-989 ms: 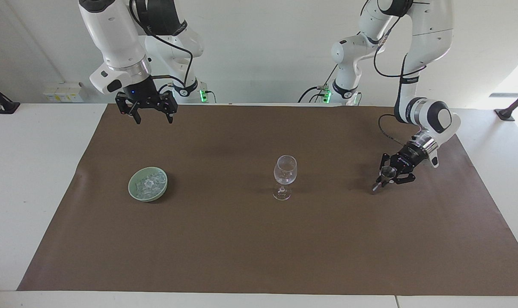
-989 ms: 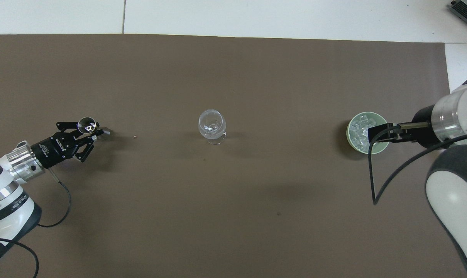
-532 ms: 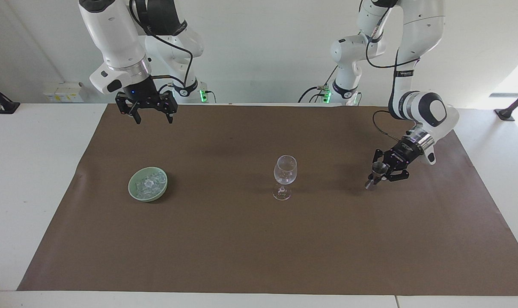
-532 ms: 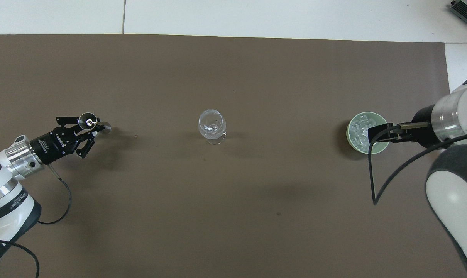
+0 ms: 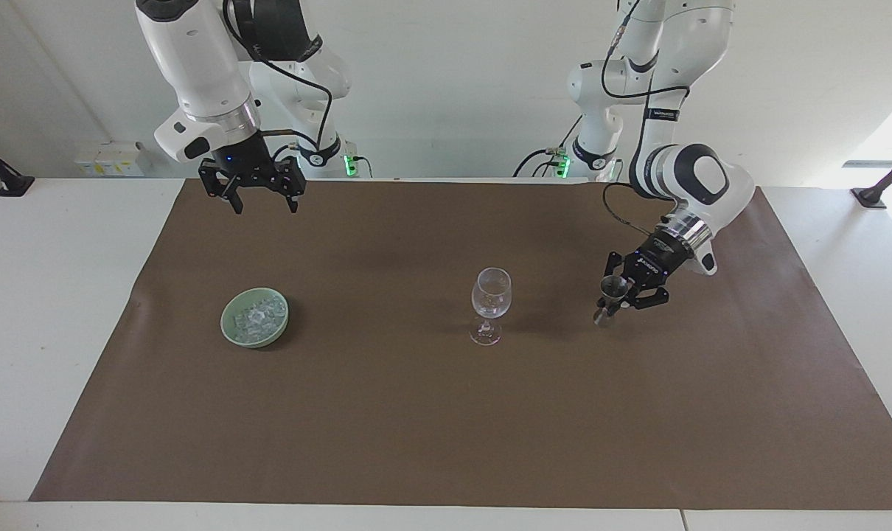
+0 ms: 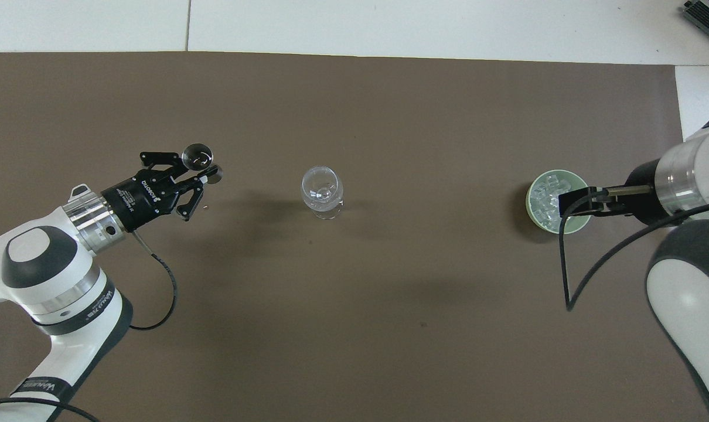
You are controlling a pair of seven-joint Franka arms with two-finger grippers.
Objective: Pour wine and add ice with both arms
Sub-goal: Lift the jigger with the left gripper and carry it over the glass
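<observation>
A brown mat [image 5: 446,413] is spread over the white table [image 5: 55,295]. What may be a socket strip [image 5: 110,158] is seen by the wall.

On the black body of the left gripper [image 6: 197,177] you will find white lettering in the overhead view; it appears to read "ROBOTIQ", printed along the housing. On the black band of the glossy white left arm [image 6: 50,281], near the lower edge of the overhead view, white lettering reads "flexiv". The facing view shows a small white label on the same arm's black band, but you cannot read it. No other text is legible.
</observation>
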